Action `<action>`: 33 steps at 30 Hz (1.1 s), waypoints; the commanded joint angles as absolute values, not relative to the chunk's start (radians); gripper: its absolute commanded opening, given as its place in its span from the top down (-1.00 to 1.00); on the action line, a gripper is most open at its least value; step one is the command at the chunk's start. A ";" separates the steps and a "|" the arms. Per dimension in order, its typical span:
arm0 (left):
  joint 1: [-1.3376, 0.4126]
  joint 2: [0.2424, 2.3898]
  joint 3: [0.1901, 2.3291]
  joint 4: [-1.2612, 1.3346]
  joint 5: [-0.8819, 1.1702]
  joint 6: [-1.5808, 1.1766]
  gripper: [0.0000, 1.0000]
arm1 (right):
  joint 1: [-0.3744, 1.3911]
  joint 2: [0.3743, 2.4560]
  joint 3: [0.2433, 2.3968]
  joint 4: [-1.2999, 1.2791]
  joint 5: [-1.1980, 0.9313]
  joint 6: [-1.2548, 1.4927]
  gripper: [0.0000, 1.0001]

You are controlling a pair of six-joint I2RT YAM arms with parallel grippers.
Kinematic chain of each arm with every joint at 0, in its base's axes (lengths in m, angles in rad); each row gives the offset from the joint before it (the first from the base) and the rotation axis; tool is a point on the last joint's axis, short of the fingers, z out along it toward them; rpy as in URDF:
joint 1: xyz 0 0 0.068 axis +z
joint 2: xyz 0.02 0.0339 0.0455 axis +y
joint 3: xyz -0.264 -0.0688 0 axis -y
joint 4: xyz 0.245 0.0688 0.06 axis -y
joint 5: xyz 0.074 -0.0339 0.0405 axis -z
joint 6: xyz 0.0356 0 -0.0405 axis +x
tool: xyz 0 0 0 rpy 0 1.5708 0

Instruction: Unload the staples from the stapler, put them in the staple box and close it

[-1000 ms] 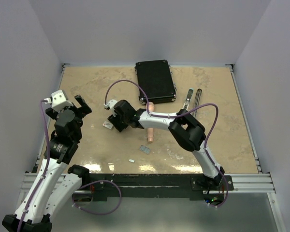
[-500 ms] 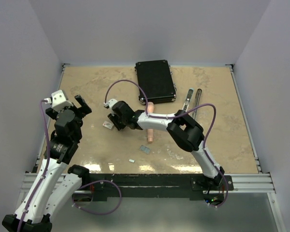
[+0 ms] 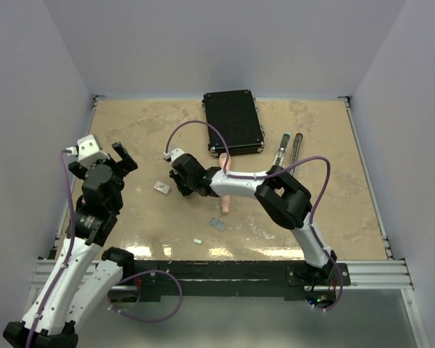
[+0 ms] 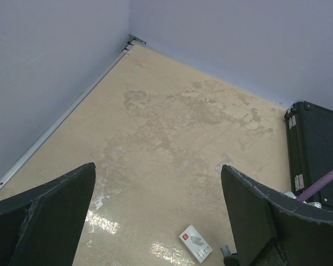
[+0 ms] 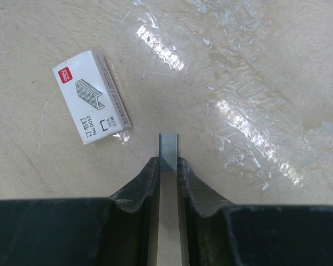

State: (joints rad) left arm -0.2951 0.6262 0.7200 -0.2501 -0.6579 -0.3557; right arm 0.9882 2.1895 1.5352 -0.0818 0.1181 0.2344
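My right gripper [image 5: 168, 164] is shut on a silvery strip of staples [image 5: 168, 146], whose end sticks out past the fingertips just above the table. From above, that gripper [image 3: 180, 181] sits left of centre, its arm lying across the pink stapler [image 3: 225, 201]. Two more bits of staples [image 3: 217, 223] [image 3: 198, 241] lie nearer the front edge. My left gripper [image 3: 123, 161] is raised at the left, open and empty, its fingers [image 4: 269, 213] wide apart.
A small white staple box with a red mark [image 5: 91, 96] [image 3: 162, 188] [image 4: 195, 243] lies just left of the right gripper. A black case [image 3: 233, 121] sits at the back centre. Two slim hand tools [image 3: 283, 147] [image 3: 298, 148] lie to its right.
The right gripper's fingers have closed on the staple strip, and it has shifted slightly right. The left arm has not moved.
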 commanded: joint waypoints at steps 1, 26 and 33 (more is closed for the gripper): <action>-0.296 0.621 0.716 -0.204 -0.650 -0.347 -1.00 | 0.992 2.111 1.497 -0.110 0.150 0.340 0.68; -0.298 0.600 0.716 -0.206 -0.635 -0.354 -1.00 | 1.141 1.519 0.994 -0.413 0.307 0.902 0.63; -0.301 0.597 0.715 -0.206 -0.627 -0.359 -1.00 | 1.203 1.450 0.930 -0.451 0.351 1.038 0.63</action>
